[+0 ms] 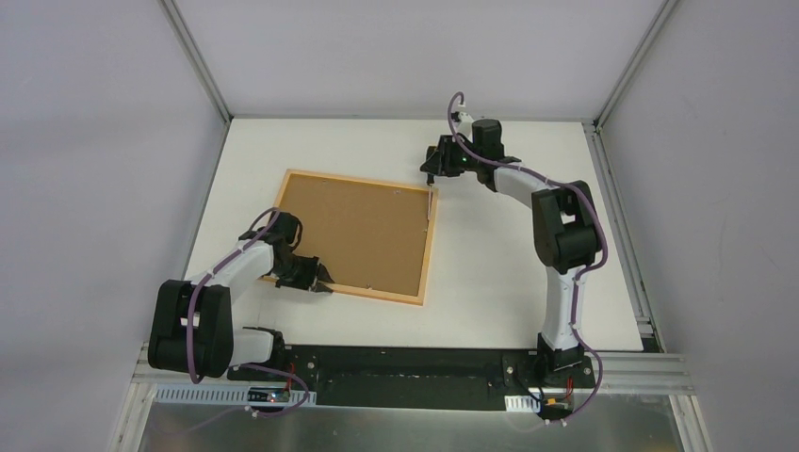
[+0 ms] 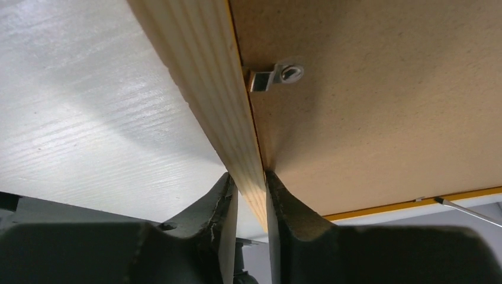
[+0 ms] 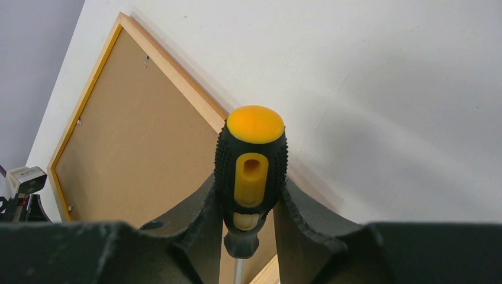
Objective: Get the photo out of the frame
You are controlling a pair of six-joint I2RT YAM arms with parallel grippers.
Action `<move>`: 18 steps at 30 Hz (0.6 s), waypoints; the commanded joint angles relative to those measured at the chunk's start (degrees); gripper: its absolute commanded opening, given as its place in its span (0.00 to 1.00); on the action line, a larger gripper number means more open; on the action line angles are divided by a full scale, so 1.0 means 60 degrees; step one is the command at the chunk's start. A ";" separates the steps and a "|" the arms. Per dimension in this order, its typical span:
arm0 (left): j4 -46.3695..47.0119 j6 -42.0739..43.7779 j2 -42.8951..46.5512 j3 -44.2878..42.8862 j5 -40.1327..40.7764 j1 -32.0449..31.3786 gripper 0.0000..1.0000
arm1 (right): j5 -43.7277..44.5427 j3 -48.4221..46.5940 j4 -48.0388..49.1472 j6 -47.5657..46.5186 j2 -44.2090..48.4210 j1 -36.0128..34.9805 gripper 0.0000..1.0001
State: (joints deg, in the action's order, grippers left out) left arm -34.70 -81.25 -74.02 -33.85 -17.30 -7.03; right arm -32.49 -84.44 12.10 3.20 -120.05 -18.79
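Evidently the frame (image 1: 429,247) lay back side up on the white tabletop (image 1: 490,268), left of centre, with its pale wood rails and the brown backing board (image 1: 353,235) facing the camera. The left jaws were closed on the frame's near rail, toward its left end, with 1 finger (image 2: 225,198) on the outer side and 1 on the board side. A little farther along that rail, a small metal clip (image 2: 278,76) sat on the board at the rail's inner edge. The right jaws gripped the black-and-yellow handle of a screwdriver (image 3: 251,160) above the frame's far-right corner, its shaft reaching down toward that corner. I could not see the photo in any view.
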 commanded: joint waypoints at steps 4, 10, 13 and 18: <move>-0.0257 -0.0265 -0.0351 0.0278 0.0644 0.0042 0.00 | 0.0389 0.0906 0.0259 0.0023 0.0839 -0.0535 0.00; -0.0169 -0.0658 -0.0407 0.0294 0.0890 0.0016 0.00 | 0.1982 0.2801 0.1316 0.1545 0.2172 -0.0952 0.00; -0.0157 -0.0759 -0.0465 0.0304 0.0897 -0.0013 0.00 | 0.2703 0.3129 0.1428 0.1968 0.2455 -0.1005 0.00; -0.0135 -0.0477 -0.0510 0.0213 0.0850 -0.0029 0.00 | 0.3127 0.2438 0.1028 0.2041 0.2355 -0.0746 0.00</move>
State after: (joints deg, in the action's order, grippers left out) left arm -34.68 -83.59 -74.85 -33.87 -16.45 -6.70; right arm -18.31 -65.63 15.84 13.02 -108.68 -25.02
